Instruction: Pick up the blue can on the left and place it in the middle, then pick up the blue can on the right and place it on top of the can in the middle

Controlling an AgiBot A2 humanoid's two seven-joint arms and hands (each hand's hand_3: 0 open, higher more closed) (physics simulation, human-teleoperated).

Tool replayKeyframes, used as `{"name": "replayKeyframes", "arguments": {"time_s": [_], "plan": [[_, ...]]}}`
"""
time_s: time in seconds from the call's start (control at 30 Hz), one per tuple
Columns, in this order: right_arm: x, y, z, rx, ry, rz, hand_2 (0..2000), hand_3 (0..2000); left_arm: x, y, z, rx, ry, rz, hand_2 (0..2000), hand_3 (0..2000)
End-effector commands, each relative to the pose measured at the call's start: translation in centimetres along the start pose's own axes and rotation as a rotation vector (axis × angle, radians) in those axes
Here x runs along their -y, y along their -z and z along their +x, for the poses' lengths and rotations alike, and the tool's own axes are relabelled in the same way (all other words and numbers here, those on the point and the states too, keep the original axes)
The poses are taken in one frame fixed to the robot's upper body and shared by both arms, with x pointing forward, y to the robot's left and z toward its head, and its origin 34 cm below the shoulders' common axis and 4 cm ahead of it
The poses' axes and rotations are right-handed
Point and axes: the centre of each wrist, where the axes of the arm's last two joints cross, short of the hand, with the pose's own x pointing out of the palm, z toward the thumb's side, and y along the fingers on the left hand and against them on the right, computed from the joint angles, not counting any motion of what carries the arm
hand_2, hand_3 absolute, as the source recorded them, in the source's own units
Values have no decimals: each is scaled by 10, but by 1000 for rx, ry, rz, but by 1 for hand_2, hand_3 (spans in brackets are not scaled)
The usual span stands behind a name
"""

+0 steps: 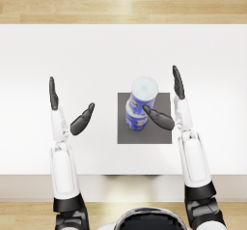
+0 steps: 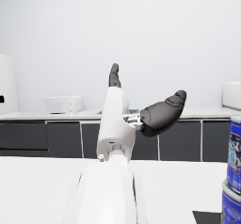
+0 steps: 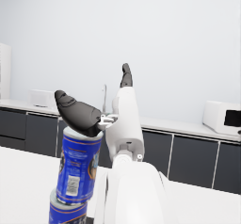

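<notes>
I see two blue cylindrical cans stacked on the dark grey square mat [image 1: 159, 135] at table centre, the upper blue can [image 1: 143, 94] leaning slightly on the lower blue can [image 1: 135, 119]. My right hand [image 1: 169, 106], at the stack's 3 o'clock, is spread and holds nothing. My left hand [image 1: 67, 110], at 9 o'clock and well apart, is likewise spread and empty above the white table [image 1: 96, 55].

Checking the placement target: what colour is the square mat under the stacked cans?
Dark grey mat, plainest in the head view.
</notes>
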Motion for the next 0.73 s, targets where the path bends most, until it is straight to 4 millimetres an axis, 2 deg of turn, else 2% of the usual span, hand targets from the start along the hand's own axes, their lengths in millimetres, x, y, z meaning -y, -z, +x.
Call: {"name": "replayKeyframes", "arguments": {"time_s": [0.03,0.13,0.23,0.27,0.43,0.73], "plan": [[-6,-19,-30,0,114,-72,0,0,-14,-15,-25,-15,-87,60,0,0],[-19,-19,-48,-1,193,-72,0,0,-15,-13,-36,-21,-125,52,0,0],[-28,-10,-56,1,229,-40,0,0,-14,-8,-41,-23,-141,34,0,0],[-23,-9,-46,4,187,-36,0,0,-10,-6,-34,-21,-118,25,0,0],[-30,-6,-54,3,221,-25,0,0,-10,-4,-39,-23,-135,18,0,0],[-31,-6,-55,3,229,-23,0,0,-10,-4,-40,-23,-139,17,0,0]]}}
